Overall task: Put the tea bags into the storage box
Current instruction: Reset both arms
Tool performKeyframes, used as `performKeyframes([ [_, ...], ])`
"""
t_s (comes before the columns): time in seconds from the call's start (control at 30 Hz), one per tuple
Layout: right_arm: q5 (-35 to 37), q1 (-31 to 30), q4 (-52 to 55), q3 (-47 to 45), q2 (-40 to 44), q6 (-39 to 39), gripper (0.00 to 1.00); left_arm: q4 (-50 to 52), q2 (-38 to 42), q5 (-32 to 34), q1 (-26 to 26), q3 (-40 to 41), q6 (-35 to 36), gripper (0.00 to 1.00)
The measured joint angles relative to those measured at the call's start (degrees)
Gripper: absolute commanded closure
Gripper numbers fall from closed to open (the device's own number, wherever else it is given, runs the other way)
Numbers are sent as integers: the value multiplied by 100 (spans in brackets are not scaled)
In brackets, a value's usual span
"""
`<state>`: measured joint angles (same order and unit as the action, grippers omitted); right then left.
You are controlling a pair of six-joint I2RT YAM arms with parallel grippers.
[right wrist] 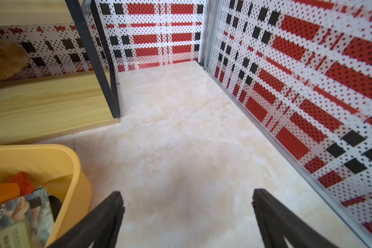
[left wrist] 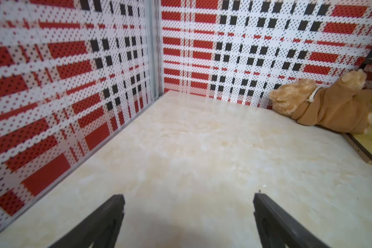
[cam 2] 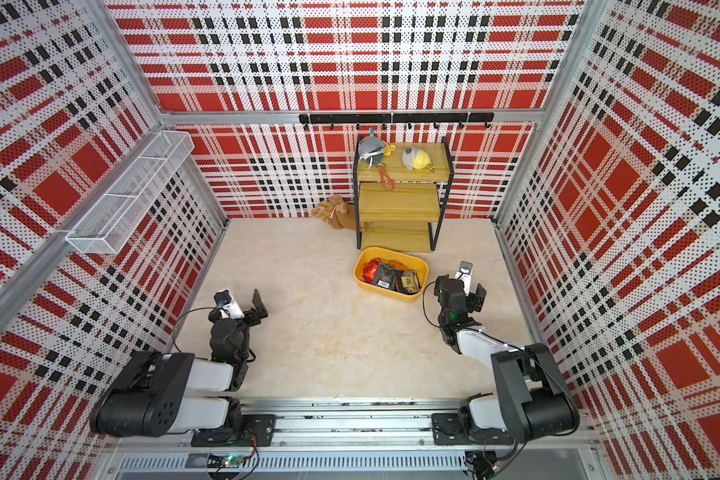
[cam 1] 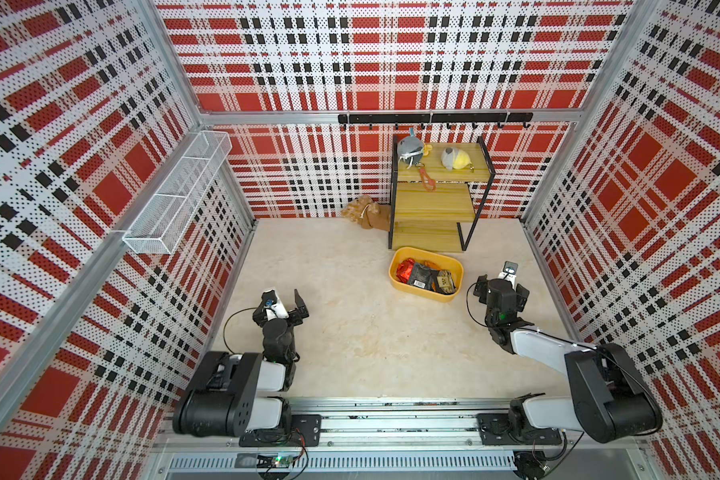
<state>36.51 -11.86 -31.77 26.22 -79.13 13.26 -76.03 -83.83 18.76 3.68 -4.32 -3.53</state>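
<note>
Plaid pegboard walls [cam 1: 350, 62] enclose a pale marbled tabletop [cam 1: 350, 332] bearing the storage box [cam 1: 410, 289].

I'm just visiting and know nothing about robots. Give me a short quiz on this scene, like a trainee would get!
1. True or false: some tea bags lie outside the yellow storage box.
2. Which hand is nearer the box? A) left B) right
3. How many plush toys sit on the top shelf of the wooden rack?
Key: 1 false, every visible one is inside the box; 2 B, the right hand; 3 two.
</note>
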Motion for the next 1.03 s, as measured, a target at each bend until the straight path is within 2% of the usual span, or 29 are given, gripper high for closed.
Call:
performKeyframes([
  [0.07, -20, 72, -448, 55, -177, -216, 0, -560, -584, 22, 114, -116, 164, 1],
  [0.2, -116, 138, -841, 94, -140, -481, 0, -612, -577, 42, 168, -234, 297, 1],
  [0.37, -107, 149, -1648, -861, 393, -579, 0, -608, -579, 133, 122, -555, 289, 1],
  [0.57, -328, 284, -2476, -1034, -595, -778, 0, -575, -579, 227, 131, -555, 295, 1],
  [0.7, -793, 361, -2798, -1058, -708, -883, 0, -575, -579, 275, 133, -555, 297, 1],
  [0.77, -1027, 389, -3434, -1176, -916, -997, 0, -575, -579, 282, 144, -555, 297, 1],
  [1.03, -1373, 413, -3530, -1200, -990, -1084, 0, -420, -581, 229, 68, -669, 260, 1],
])
